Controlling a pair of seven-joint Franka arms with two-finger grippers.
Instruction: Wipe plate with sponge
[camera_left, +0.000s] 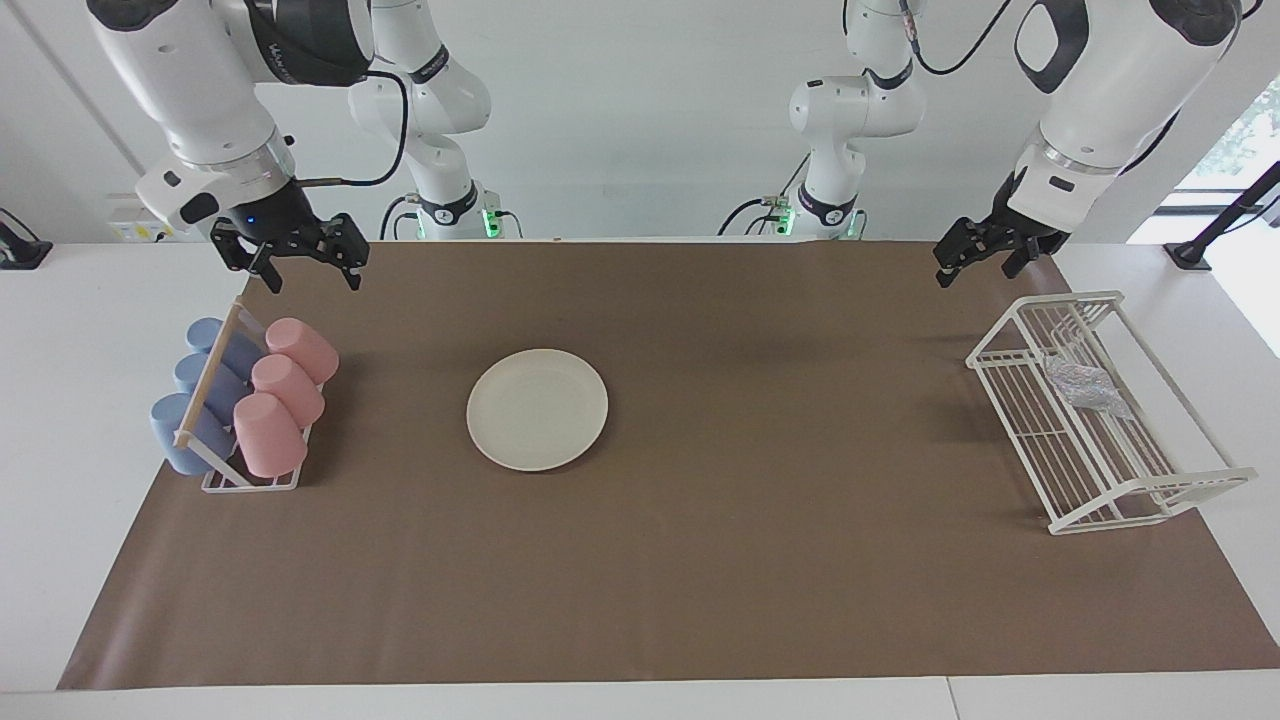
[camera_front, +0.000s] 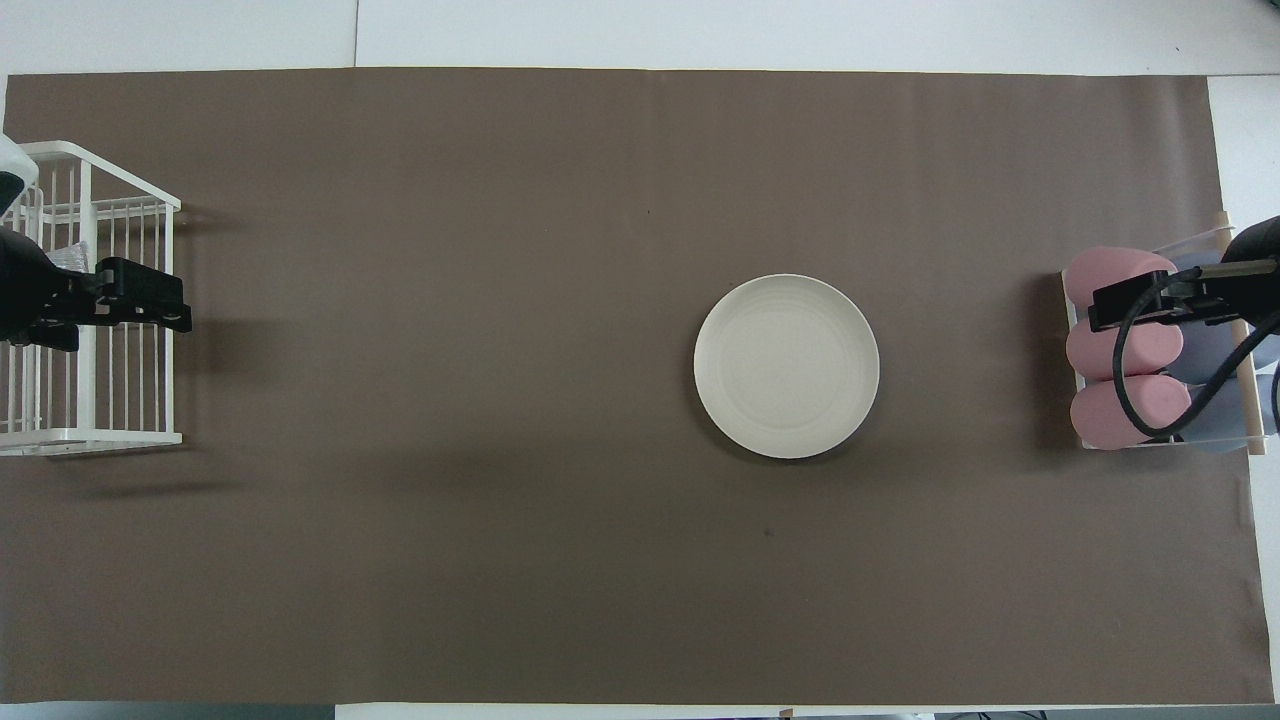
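Your left gripper (camera_left: 985, 262) hangs open and empty over the wire rack (camera_left: 1180, 495), handy for the sponge (camera_left: 1085, 385) inside it. The plate (camera_left: 537, 409) lies mid-mat, clear for wiping. Your right gripper (camera_left: 300, 262) waits open above the cups (camera_left: 285, 400).

Brown mat (camera_left: 700, 560) covers the white table (camera_left: 60, 420). At the mat's 9 o'clock in the facing view: cup rack (camera_left: 250, 480) holding three pink cups (camera_left: 285, 385) and three blue cups (camera_left: 205, 385), all lying tilted. At 3 o'clock: white wire dish rack (camera_left: 1090, 470)
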